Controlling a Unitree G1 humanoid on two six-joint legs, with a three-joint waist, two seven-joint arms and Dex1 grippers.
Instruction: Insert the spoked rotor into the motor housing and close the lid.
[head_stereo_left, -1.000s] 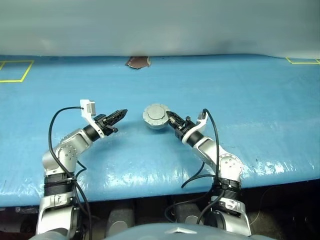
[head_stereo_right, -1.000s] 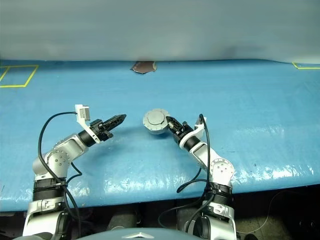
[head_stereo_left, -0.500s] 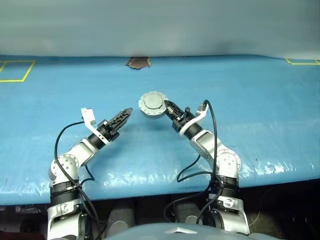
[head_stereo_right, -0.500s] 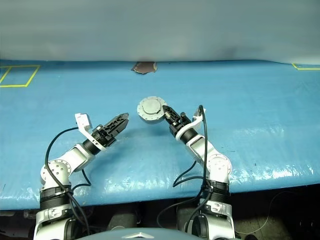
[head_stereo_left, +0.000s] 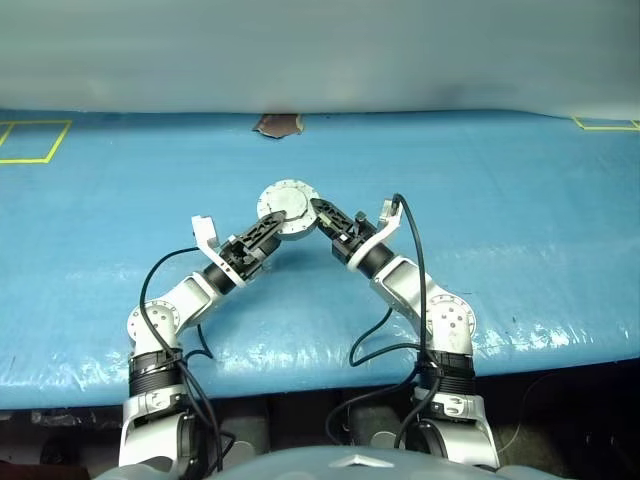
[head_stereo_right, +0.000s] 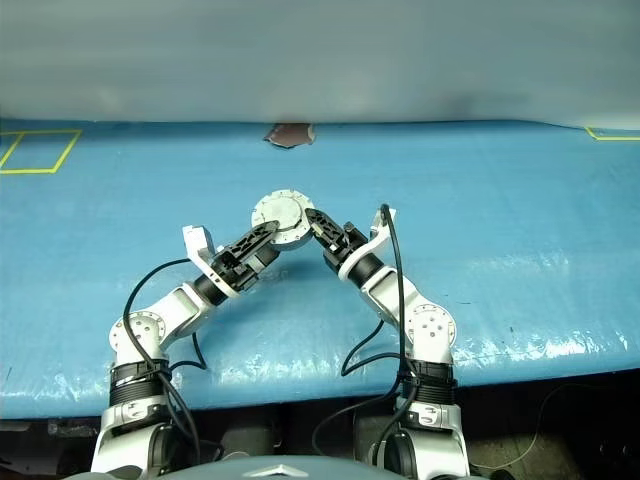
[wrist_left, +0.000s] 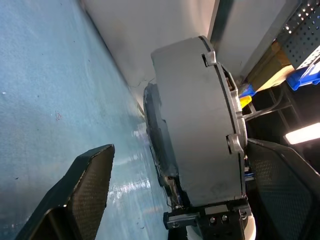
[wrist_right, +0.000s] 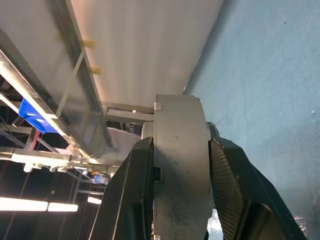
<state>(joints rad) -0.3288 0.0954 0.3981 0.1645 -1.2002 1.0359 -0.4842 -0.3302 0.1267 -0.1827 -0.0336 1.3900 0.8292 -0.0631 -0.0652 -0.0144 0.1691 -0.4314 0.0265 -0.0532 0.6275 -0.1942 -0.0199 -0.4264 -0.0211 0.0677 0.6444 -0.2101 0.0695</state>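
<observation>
Right wrist view: right gripper clamps round grey ribbed-rim motor housing by its edge; left gripper open, straddling it.

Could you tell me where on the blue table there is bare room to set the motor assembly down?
The blue table is bare on either side of the raised arms. Crowded: the middle, where the right gripper holds the motor housing and the open left gripper straddles it.
</observation>
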